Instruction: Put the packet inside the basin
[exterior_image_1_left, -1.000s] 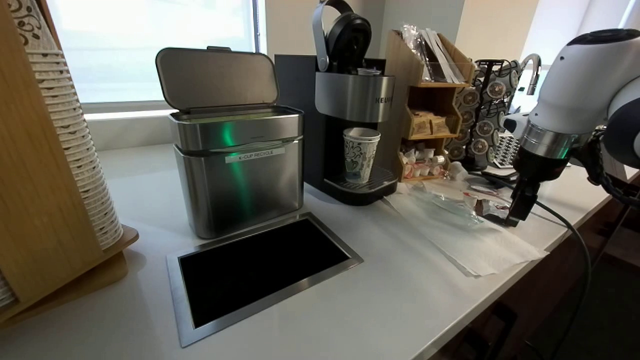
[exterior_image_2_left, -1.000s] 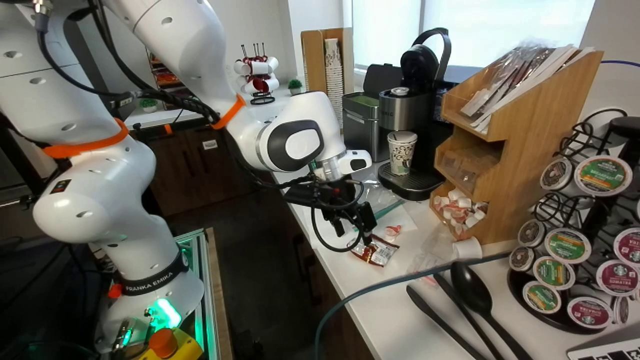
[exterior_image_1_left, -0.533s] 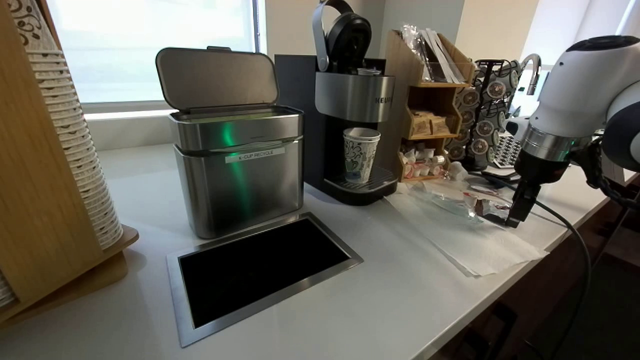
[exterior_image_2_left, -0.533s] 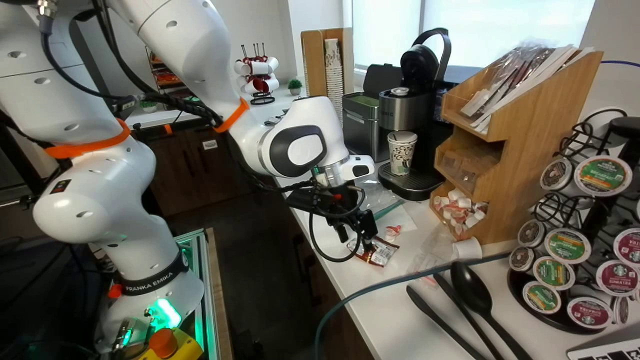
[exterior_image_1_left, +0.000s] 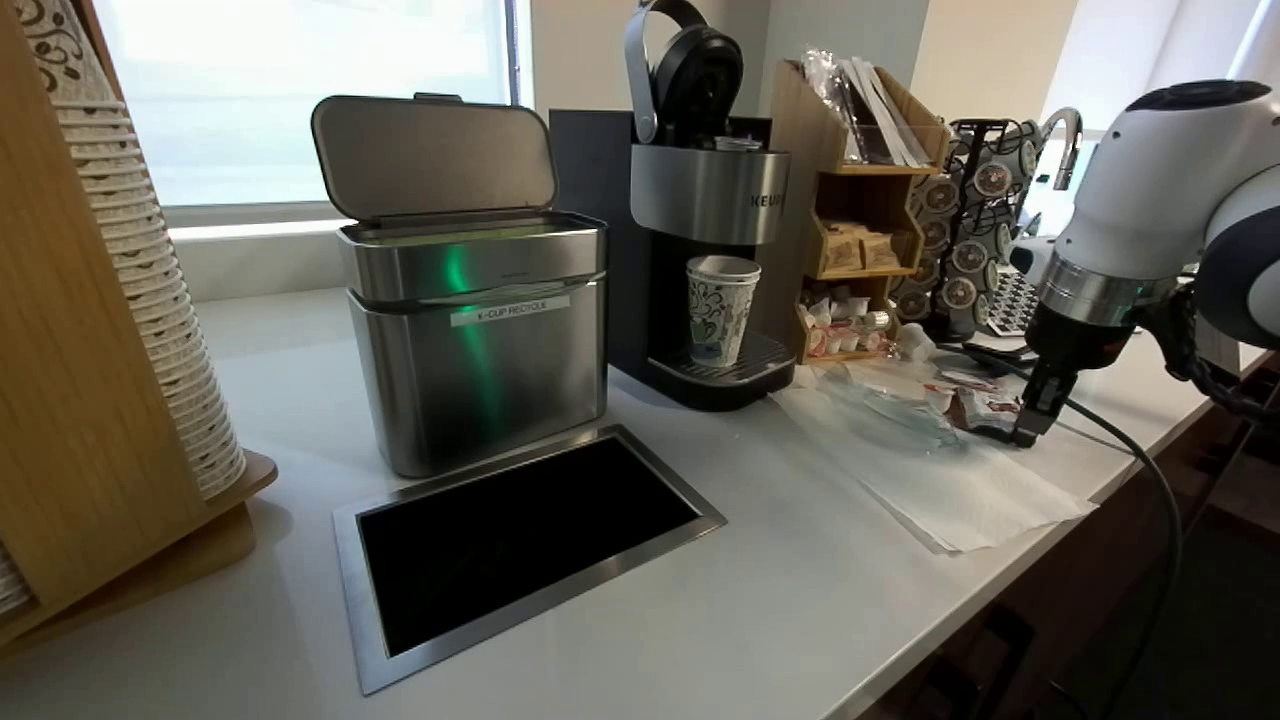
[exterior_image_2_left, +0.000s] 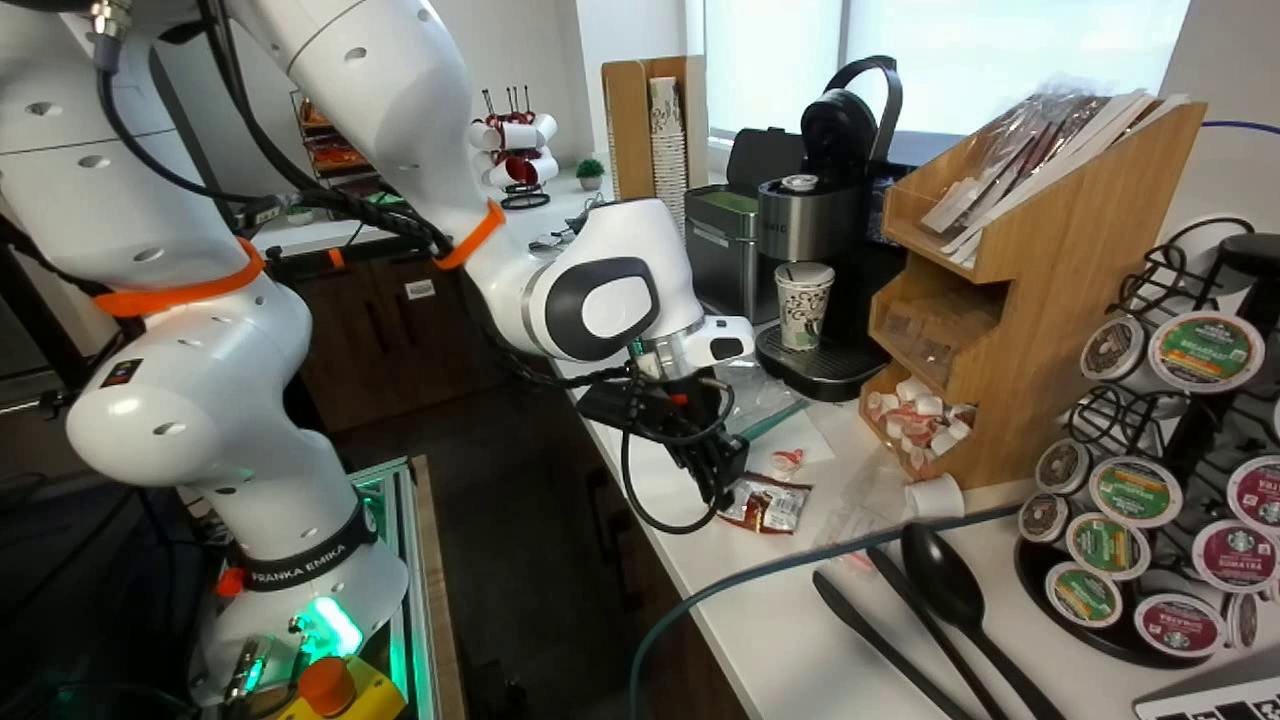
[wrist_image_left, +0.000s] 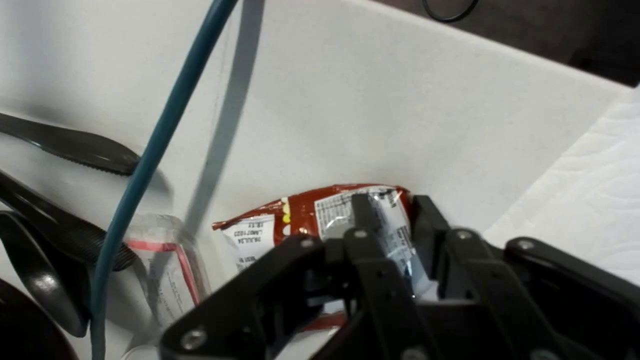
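Looks like your black end effector (wrist_image_left: 394, 211) is pinching just one end of that crinkly red-brown-and-silver foil packet (wrist_image_left: 320, 212) near the edge of the white bench (exterior_image_1_left: 800, 580), so you're risking slick foil sliding free short of the dark, rectangular, steel-rimmed basin (exterior_image_1_left: 545, 597).

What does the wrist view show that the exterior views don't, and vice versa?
Wrist view only: small printed lettering on the reddish-brown and silver foil packet, and the toothed edge of the flat black plastic knife.

Exterior only: the black-and-silver coffee machine and brushed-steel bin, in both exterior views; the rectangular dark basin with its steel rim, in an exterior view.

Shared: that packet, the black two-finger gripper at it, and the teal cable crossing the white counter.
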